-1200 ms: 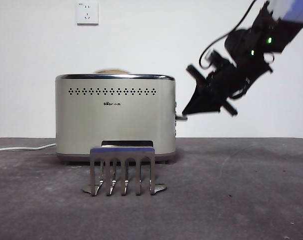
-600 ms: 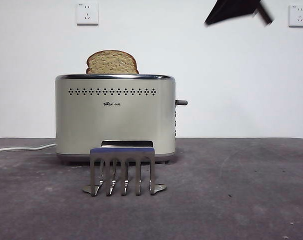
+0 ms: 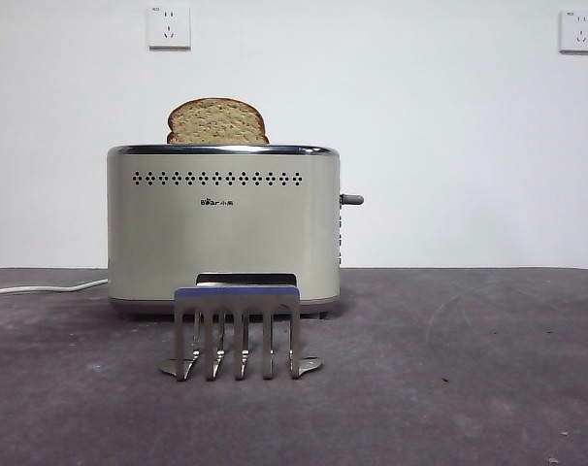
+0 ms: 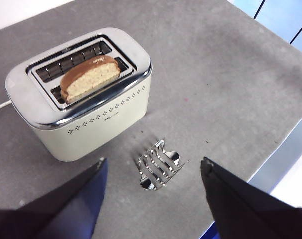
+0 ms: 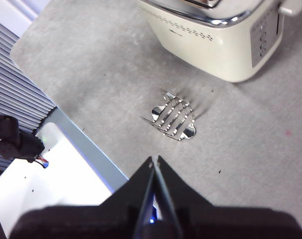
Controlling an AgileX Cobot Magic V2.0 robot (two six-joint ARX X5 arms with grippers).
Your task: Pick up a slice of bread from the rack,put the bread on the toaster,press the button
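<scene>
The cream toaster stands mid-table. The slice of bread stands in its slot, its rounded top above the chrome rim. The dark lever button sticks out of the toaster's right side, high up. The metal rack stands empty in front of the toaster. No gripper shows in the front view. The left wrist view looks down on the toaster, bread and rack, with my left gripper open and empty high above. My right gripper is shut and empty, high above the rack and toaster.
A white cable runs off to the left behind the toaster. Two wall sockets sit on the white wall. The table's front edge lies close to the rack.
The arm at the toaster's lever has lifted away and left the front view. The lever has gone from low to high, and the bread has risen out of the slot.
</scene>
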